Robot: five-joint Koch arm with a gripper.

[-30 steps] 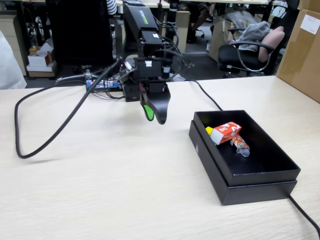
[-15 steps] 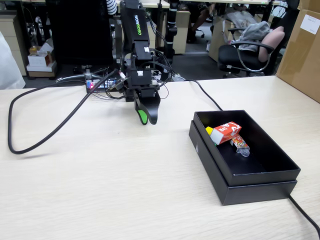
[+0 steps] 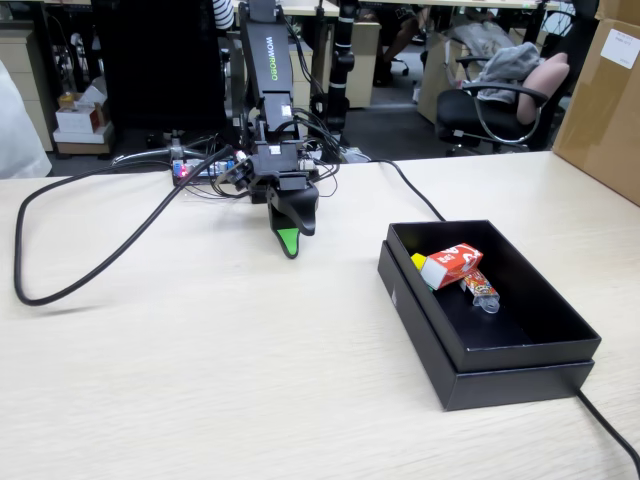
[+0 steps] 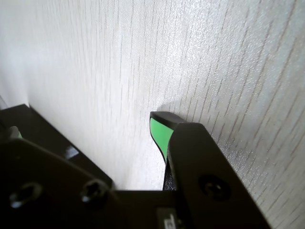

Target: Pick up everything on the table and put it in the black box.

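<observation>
Left of black box (image 3: 560, 345), fingers (image 3: 289, 240) near table (image 3: 200, 380)

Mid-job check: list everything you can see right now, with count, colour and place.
table: one, light wood grain, under everything
box: one, black, on the table, right in the fixed view
red carton: one, red with white, inside the box
yellow cube: one, yellow, inside the box, at the carton's left end
packet: one, orange with a clear end, inside the box, by the carton
cable: one thick, black, looping across the table on the left
brown carton: one, brown, far right edge
chair: one, black, behind the table
arm: one, black, at the table's back
tool: one, black, pointing down at bare table
green patch: at the tool tip; cube or pad, cannot tell
</observation>
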